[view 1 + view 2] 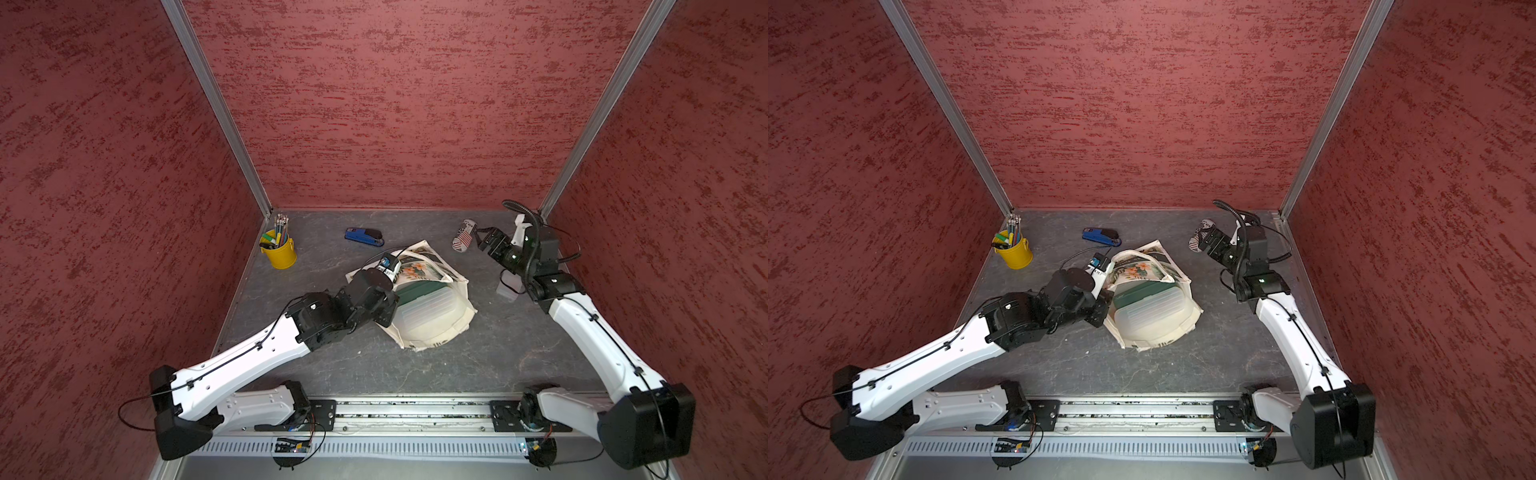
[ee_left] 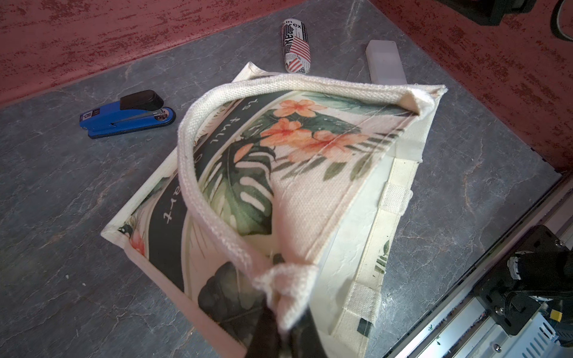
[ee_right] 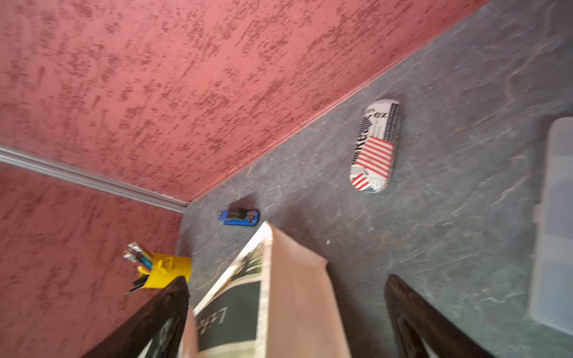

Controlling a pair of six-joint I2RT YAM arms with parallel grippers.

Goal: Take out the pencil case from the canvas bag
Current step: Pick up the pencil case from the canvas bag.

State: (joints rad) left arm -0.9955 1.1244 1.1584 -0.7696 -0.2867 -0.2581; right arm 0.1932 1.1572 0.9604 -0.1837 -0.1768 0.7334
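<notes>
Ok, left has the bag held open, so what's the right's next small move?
Probably swing the right gripper to the mouth of the bag. It is open and empty beside the flag-print case on the table, while the left gripper is shut on the bag's handle and a clear box lies inside, possibly our target.

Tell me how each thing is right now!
Bag, lying down, mouth pulled open.
Left hand, shut on the handle.
Right hand, open, empty.
Flag case, lying on table.
Stapler, shut.
Yellow cup, upright, holding pens.
Clear box, flat on table.
Inner box, inside bag.
</notes>
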